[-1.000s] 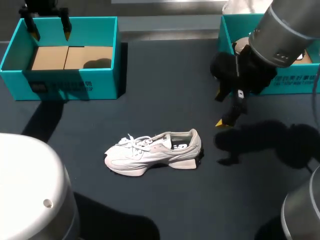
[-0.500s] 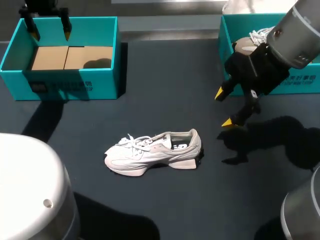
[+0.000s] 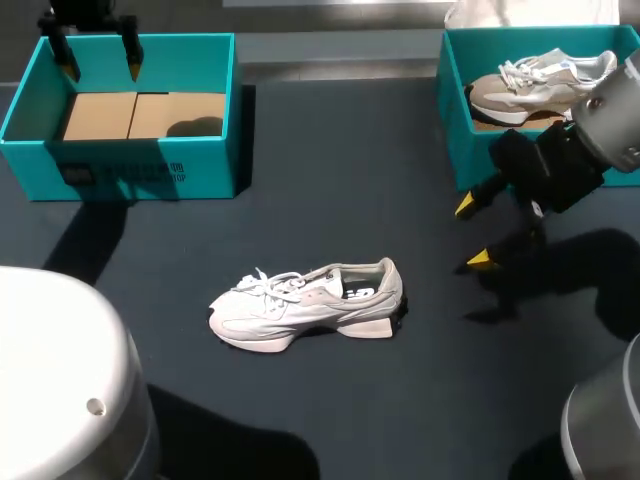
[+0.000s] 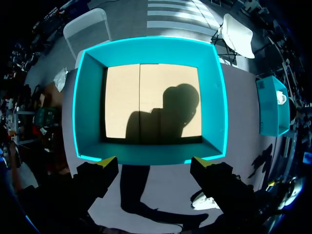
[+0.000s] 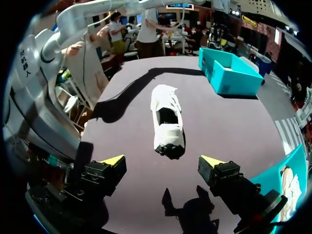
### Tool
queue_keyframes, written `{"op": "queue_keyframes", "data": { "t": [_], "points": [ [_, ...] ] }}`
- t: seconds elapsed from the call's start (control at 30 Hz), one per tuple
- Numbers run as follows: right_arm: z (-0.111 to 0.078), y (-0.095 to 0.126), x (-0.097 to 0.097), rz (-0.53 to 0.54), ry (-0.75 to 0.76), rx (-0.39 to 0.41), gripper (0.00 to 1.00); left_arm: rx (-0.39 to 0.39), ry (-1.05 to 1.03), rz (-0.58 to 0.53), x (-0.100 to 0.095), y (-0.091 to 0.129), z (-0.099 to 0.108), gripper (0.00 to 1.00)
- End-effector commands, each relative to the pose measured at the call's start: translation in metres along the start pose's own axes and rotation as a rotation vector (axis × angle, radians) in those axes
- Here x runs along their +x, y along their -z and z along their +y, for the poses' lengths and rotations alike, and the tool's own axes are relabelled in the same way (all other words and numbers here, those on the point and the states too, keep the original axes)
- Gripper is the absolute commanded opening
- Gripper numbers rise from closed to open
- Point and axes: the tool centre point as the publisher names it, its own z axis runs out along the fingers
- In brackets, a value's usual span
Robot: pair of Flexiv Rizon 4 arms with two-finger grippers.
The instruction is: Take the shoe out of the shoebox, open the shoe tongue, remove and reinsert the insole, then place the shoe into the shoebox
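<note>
A white shoe (image 3: pixel 310 305) lies on its sole in the middle of the dark table, toe to the left; the right wrist view shows the same shoe (image 5: pixel 165 122) heel-first, just ahead of the fingers. My right gripper (image 3: pixel 473 233) hangs open and empty to the right of the heel, beside the right teal shoebox (image 3: pixel 447 120). That box holds a second pale shoe (image 3: pixel 540 80). My left gripper (image 3: pixel 97 60) stands open over the far rim of the left teal shoebox (image 3: pixel 130 165). In the left wrist view that gripper (image 4: pixel 153 163) is over the box's rim (image 4: pixel 151 44), and only the cardboard floor shows inside.
The left shoebox (image 5: pixel 229 70) stands far beyond the shoe in the right wrist view, and the right shoebox (image 5: pixel 287 180) is close beside the gripper. My left arm's white base (image 3: pixel 60 380) fills the near left corner.
My right arm has swung to the right and away from the shoe, uncovering the second shoe in the right box. The left arm and the white shoe have not moved.
</note>
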Motion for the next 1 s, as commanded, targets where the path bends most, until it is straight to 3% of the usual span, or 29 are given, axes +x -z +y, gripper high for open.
{"op": "queue_keyframes", "data": {
  "t": [0.03,0.33,1.0],
  "points": [
    [-0.021,0.002,0.002,-0.008,-0.005,-0.141,1.00,0.000,0.000,0.000,0.000,0.000,0.000,1.00],
    [-0.026,0.012,-0.015,-0.014,0.000,-0.116,1.00,0.000,0.000,0.000,0.000,0.000,0.000,1.00],
    [-0.026,0.012,-0.015,-0.014,0.000,-0.116,1.00,0.000,0.000,0.000,0.000,0.000,0.000,1.00]
  ]
}}
